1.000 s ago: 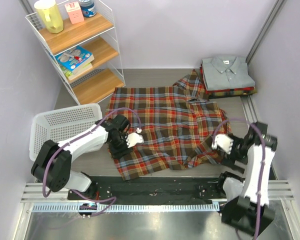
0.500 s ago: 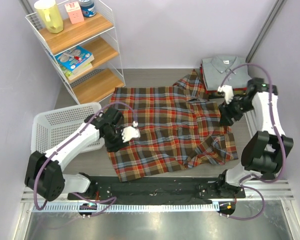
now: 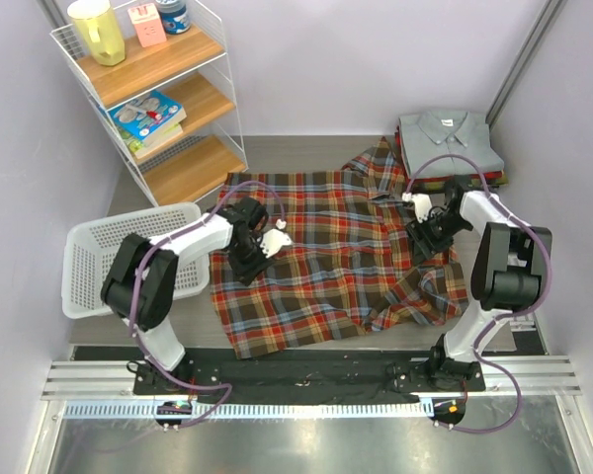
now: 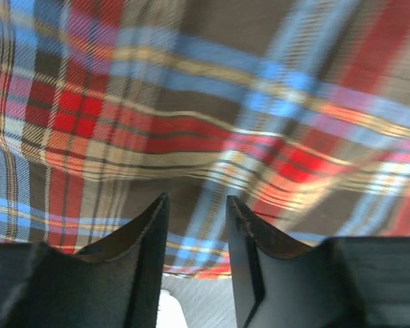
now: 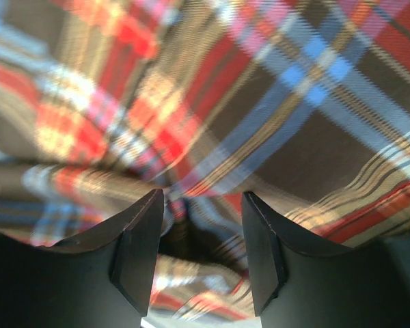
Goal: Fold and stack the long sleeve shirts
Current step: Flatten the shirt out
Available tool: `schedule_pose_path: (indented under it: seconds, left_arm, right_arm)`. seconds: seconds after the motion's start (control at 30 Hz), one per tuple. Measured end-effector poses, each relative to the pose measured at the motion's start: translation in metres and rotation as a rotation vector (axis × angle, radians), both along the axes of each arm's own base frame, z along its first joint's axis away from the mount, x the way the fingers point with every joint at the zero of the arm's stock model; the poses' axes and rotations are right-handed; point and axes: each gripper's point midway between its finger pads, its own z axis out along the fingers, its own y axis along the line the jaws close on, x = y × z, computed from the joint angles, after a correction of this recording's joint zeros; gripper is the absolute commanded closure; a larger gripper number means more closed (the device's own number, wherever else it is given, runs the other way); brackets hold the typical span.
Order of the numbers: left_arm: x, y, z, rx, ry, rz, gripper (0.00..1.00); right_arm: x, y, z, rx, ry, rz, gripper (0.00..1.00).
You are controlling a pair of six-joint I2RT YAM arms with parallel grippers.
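The large red, dark green-brown and cream plaid flannel shirt [image 3: 336,262] lies spread flat in the middle of the table, with its collar at the far right. My left gripper [image 3: 270,244] is low over the shirt's left part. In the left wrist view it [image 4: 198,198] is open and empty, with plaid cloth [image 4: 191,102] ahead and a cloth edge between the fingers. My right gripper [image 3: 421,211] is over the shirt's right edge. In the right wrist view it [image 5: 202,195] is open above a fold of plaid [image 5: 273,82]. The folded shirts [image 3: 450,138], topmost grey with a collar, are stacked at the far right.
A white plastic basket [image 3: 119,252] stands at the left, next to the left arm. A white wire shelf [image 3: 168,99] with wooden boards holds a yellow jug, boxes and books at the far left. A black and metal rail [image 3: 296,380] runs along the near edge.
My right arm swung from the near right up beside the stack, then back down to the shirt's right edge. My left gripper moved a little farther away along the shirt's left part.
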Motion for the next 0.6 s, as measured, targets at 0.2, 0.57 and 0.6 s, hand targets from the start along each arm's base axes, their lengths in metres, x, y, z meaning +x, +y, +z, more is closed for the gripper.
schedule_pose_path:
  seconds: [0.2,0.57,0.6]
  left_arm:
    - [0.035,0.027,-0.016,0.076,0.006,0.126,0.65]
    - [0.078,0.045,-0.009,0.088,-0.046,0.225,0.50]
    - [0.076,0.044,-0.005,0.077,-0.047,0.228,0.47]
  right_arm:
    - [0.024,-0.008,-0.025,-0.062,-0.002,-0.042,0.48]
    - [0.088,-0.011,0.014,-0.098,-0.140,-0.002,0.33]
    - [0.079,-0.011,0.022,-0.097,-0.134,0.014,0.31]
